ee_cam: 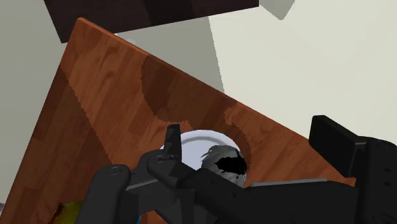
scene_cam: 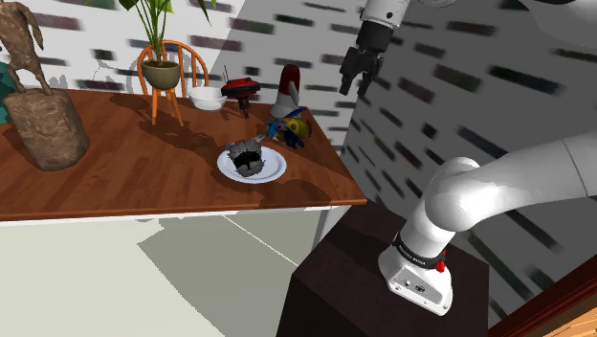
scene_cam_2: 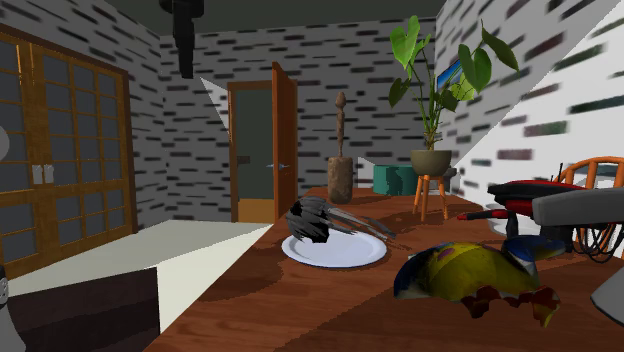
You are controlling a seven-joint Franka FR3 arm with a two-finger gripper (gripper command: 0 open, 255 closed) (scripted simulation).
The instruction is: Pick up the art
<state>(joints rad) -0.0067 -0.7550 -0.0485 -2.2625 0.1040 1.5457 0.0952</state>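
A small grey and black sculpted piece (scene_cam: 245, 153) (scene_cam_2: 312, 218) (ee_cam: 224, 162) lies on a white plate (scene_cam: 273, 172) (scene_cam_2: 350, 252) (ee_cam: 197, 139) near the wooden table's near edge. A blue, yellow and red painted object (scene_cam: 290, 129) (scene_cam_2: 470, 275) sits just behind the plate. A tall brown figure on a block (scene_cam: 38, 96) (scene_cam_2: 340, 150) stands at the shoulder view's far left. My gripper (scene_cam: 356, 84) (scene_cam_2: 184, 60) (ee_cam: 247, 130) hangs high above the table's end nearest the stand, open and holding nothing. In the wrist view the plate lies below, between the fingers.
On the table (scene_cam: 115, 172) also stand a potted plant (scene_cam: 161, 74) (scene_cam_2: 432, 160) on an orange stool, a white bowl (scene_cam: 207, 97), a red and black device (scene_cam: 241, 89) and a red-topped white cone (scene_cam: 290, 91). The dark stand (scene_cam: 383, 278) sits beside the table's corner.
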